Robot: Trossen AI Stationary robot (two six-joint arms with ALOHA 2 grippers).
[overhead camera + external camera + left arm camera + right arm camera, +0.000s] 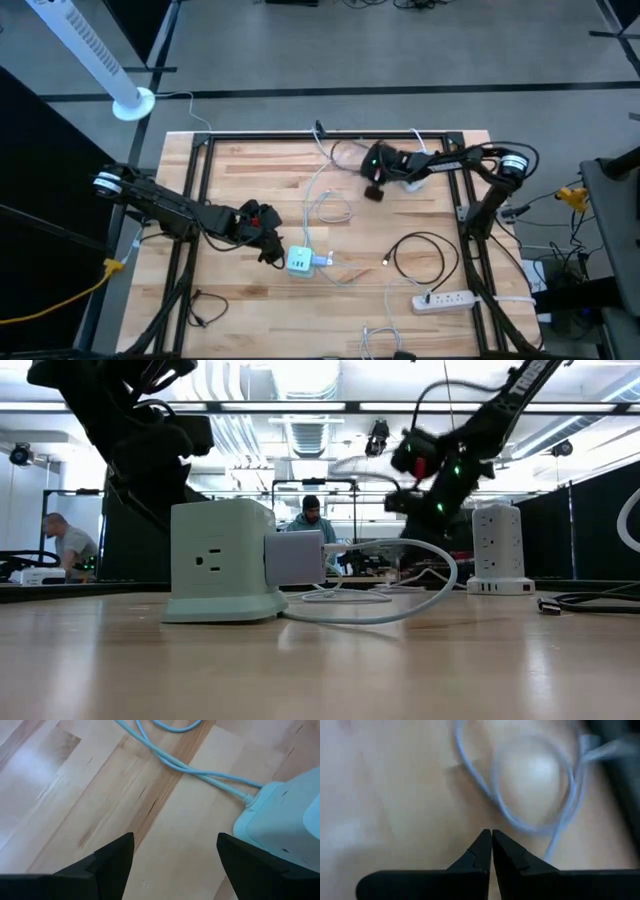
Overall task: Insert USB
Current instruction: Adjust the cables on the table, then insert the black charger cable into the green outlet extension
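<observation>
the cube (pixel 299 261) with its white plug (pixel 295 558) sits mid-tabletop (pixel 250 180), just beside the left gripper (pixel 272 252), fingers (pixel 112 857) spread and empty. the right gripper (pixel 374 190), fingers (pixel 482 851) clenched on nothing, is well apart.

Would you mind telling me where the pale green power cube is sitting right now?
In the high view the power cube sits near the table's front middle, just right of the open left gripper, with a white adapter plugged into its right side.
</observation>
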